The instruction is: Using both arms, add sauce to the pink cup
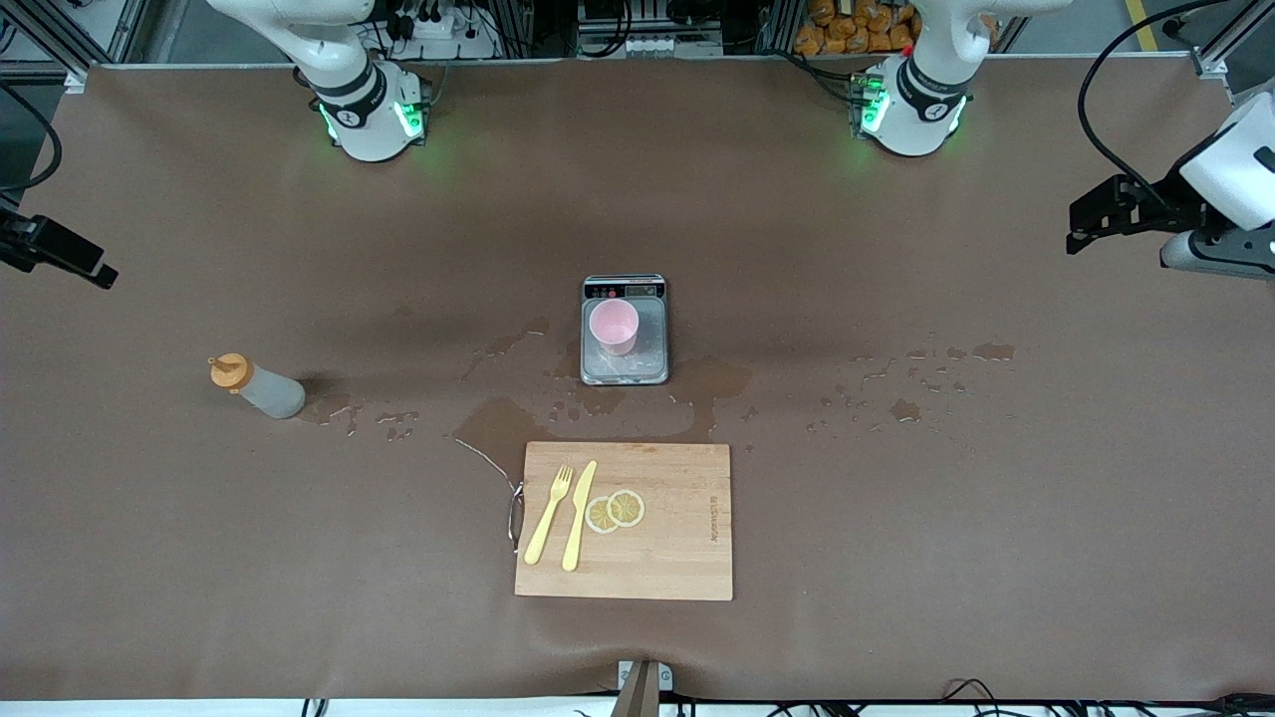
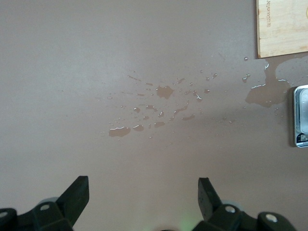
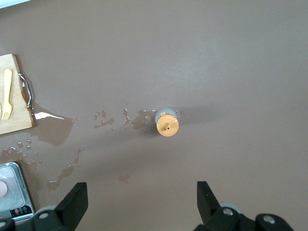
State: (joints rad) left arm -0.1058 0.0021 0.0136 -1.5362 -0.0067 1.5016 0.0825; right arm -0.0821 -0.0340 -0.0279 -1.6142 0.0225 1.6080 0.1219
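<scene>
Both grippers released, left gripper [image 2: 143, 199], right gripper [image 3: 142, 202], pink cup [image 3: 2, 188] cut off

Grey-white squeeze bottle with orange cap [image 1: 261, 387] alone on open brown worktop [image 1: 896, 518], pale-pink plastic cup [image 1: 614, 327] on silver scale [image 1: 625, 370], bamboo cutting board [image 1: 637, 558] close by, nearer the camera, puddles between
</scene>
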